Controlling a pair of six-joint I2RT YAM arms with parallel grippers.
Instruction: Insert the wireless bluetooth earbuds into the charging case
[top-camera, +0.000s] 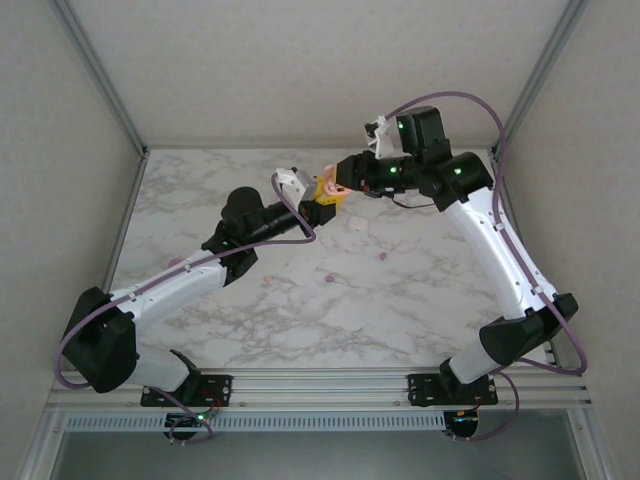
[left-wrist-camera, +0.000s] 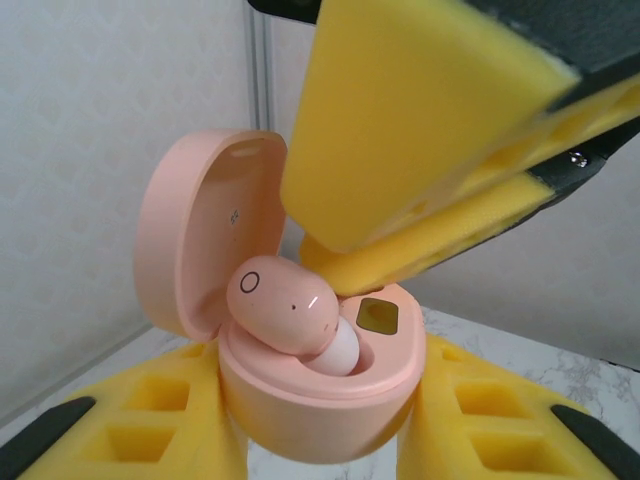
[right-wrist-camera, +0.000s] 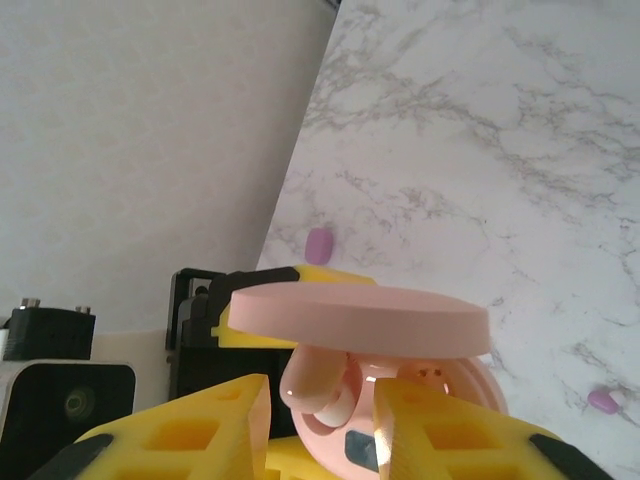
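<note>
L arm (top-camera: 190, 275) stretched up-table toward 1 o'clock. L gripper (left-wrist-camera: 315, 432) clamped on pink charging case (left-wrist-camera: 300, 390), lid up. Pink earbud (left-wrist-camera: 285, 305) lies in case's 9 o'clock well. R arm (top-camera: 500, 250) folds toward 10 o'clock. R gripper (right-wrist-camera: 320, 392) just above earbud, jaws slightly apart, holding nothing.

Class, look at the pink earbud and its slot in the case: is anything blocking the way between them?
Nothing visible does. The pink earbud already rests tilted in the case, lid open; the right end effector hovers just above it.
</note>
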